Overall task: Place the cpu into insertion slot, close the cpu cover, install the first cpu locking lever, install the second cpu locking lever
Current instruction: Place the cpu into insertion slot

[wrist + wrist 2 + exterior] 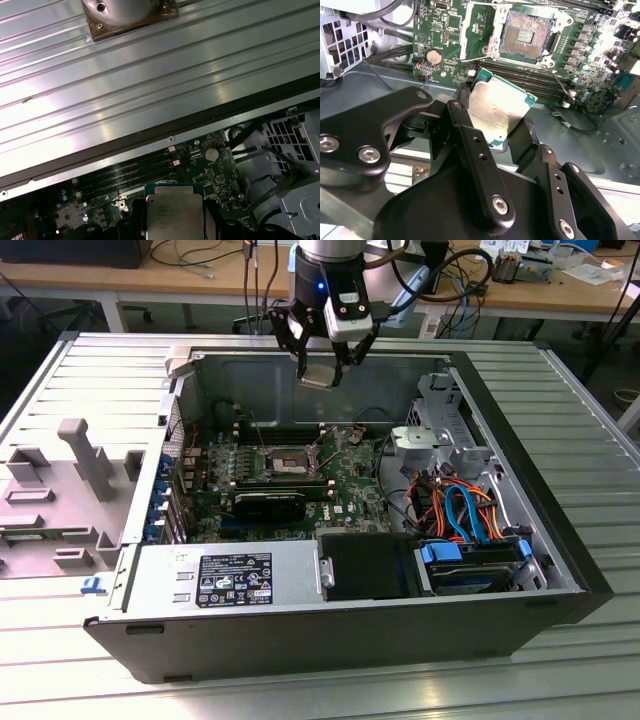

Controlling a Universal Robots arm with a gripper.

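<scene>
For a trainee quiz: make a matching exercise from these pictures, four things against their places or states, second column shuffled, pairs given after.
Things:
1. cpu
2. insertion slot
3. blue cables
4. grey plastic moulding

Places or states:
A. lying outside the case, at the exterior view's left
B. empty, on the green board
C. clamped in the gripper, held in the air
D. inside the case, at the exterior view's right

Pairs: 1-C, 2-B, 3-D, 4-A.
</scene>
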